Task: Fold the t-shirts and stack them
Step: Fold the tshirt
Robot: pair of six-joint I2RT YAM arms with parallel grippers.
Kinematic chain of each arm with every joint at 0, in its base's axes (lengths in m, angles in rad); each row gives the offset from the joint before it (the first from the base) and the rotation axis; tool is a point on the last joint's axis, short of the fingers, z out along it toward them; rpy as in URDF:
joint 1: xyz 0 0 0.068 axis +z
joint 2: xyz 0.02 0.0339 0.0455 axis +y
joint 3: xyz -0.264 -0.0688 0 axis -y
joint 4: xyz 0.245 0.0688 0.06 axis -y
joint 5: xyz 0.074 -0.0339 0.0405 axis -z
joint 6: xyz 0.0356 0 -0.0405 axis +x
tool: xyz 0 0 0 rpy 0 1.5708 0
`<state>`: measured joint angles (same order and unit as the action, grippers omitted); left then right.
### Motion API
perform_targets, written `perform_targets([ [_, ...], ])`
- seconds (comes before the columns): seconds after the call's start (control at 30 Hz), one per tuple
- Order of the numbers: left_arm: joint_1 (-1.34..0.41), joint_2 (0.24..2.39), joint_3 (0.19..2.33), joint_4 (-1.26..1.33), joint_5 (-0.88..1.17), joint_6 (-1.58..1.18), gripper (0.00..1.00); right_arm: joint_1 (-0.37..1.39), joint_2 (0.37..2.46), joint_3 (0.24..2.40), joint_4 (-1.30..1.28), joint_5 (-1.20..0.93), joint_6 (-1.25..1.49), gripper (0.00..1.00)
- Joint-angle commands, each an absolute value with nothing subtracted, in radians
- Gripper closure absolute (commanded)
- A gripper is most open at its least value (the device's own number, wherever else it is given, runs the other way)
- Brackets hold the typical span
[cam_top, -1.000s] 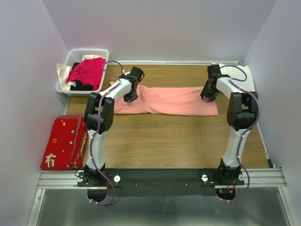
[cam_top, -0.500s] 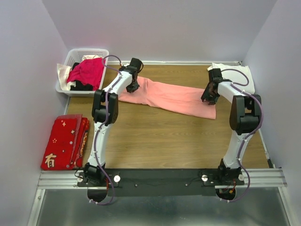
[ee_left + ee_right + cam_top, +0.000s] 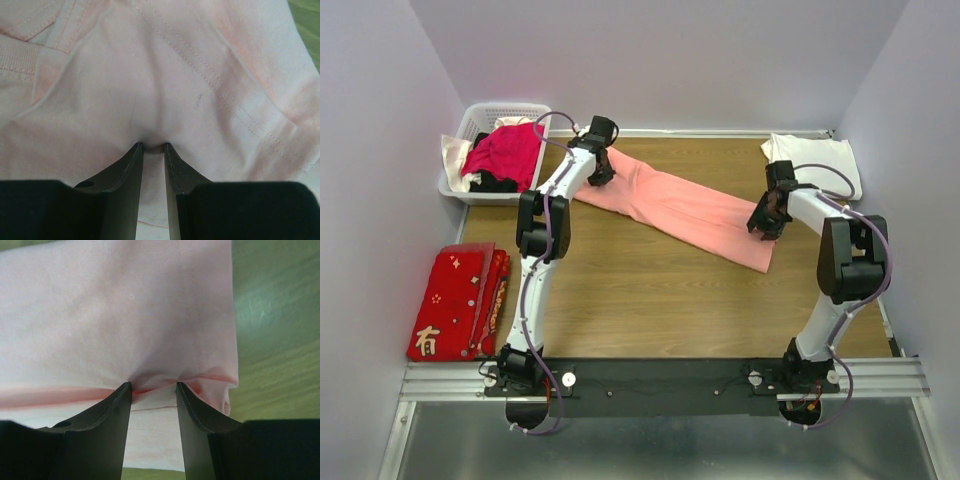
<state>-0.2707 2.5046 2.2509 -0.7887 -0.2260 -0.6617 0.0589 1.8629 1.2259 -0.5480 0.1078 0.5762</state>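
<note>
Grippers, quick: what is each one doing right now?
Left gripper: closed, pinching the pink t-shirt at its collar end.
Right gripper: part open, on the same pink t-shirt at its other end.

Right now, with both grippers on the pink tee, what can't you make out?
Top view: how far the left gripper and right gripper close, hidden by their own wrists.
Wrist views: how many pink tee layers lie between each gripper's fingers; cloth fills the frame.
Top view: what lies deep in the basket, under a magenta garment.
Top view: how the white tee is folded; too small.
</note>
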Motion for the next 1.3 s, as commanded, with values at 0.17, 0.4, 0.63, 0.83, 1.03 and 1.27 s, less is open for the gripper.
perform_targets([
  [0.17, -0.245, 2.572, 2.308, -0.594, -0.049, -0.529, 0.68, 0.066, 1.757, 1.052, -0.66, 0.064, 0.598, 0.5],
  [0.4, -0.241, 2.543, 2.244, -0.44, -0.005, -0.508, 0.67, 0.081, 1.66, 0.939, -0.658, 0.037, 0.607, 0.5],
  [0.63, -0.241, 2.496, 2.23, -0.324, 0.072, -0.499, 0.67, 0.089, 1.531, 0.848, -0.661, 0.058, 0.614, 0.5],
  [0.83, -0.247, 2.28, 2.093, -0.193, -0.054, -0.422, 0.67, 0.089, 1.447, 0.917, -0.664, 0.11, 0.595, 0.5],
  [1.03, -0.25, 2.073, 1.974, -0.178, -0.074, -0.388, 0.67, 0.089, 1.397, 1.017, -0.669, 0.146, 0.533, 0.5],
  [1.27, -0.262, 1.873, 1.783, -0.261, -0.1, -0.399, 0.67, 0.098, 1.358, 1.028, -0.686, 0.005, 0.466, 0.5],
])
